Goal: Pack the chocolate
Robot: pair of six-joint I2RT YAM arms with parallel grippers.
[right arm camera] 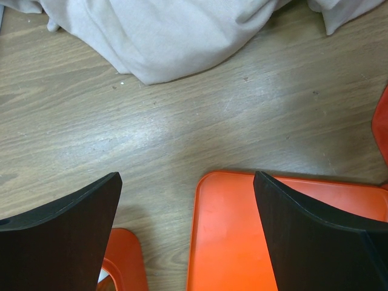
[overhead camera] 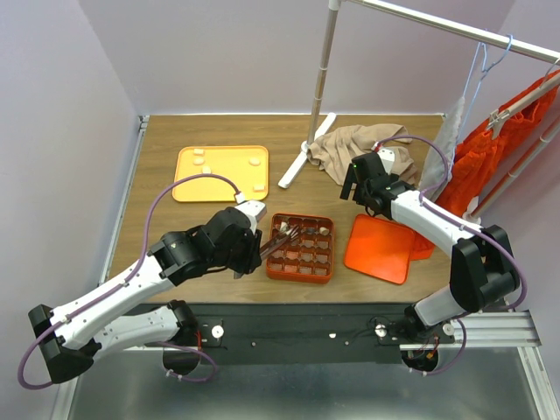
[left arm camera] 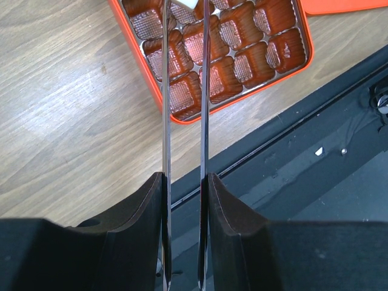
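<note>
Bench: wood table (overhead camera: 227, 129). On the far left is a yellow tray (overhead camera: 223, 166) with loose cream lumps (overhead camera: 255, 160) on it. A flat orange tray (overhead camera: 381, 249) sits on the right, and the gridded box (overhead camera: 300, 277) stands between the two at centre. The right gripper (right arm camera: 188, 176) hovers over the far edge of the flat orange tray, below the beige cloth (right arm camera: 163, 36), with fingers wide apart and nothing between them. It is well apart from the box, so the next move is not its job. The left gripper (overhead camera: 255, 260) is the nearer one. Its long thin blades reach in over the box's near-left corner and run diagonally toward the far rows. The blades are drawn close and pinch a cream lump (left arm camera: 183, 5) at the very tips. That lump hangs above the far-left cells, clear of the box floor (the exact cell cannot be told, because the wrist view cuts it at the frame edge). Near-row cells under the blades look empty. Judgement: placement is in hand and calls for a straight descent along the blade axis into one cell, then release. The risk is the lump clipping a cell wall.
</note>
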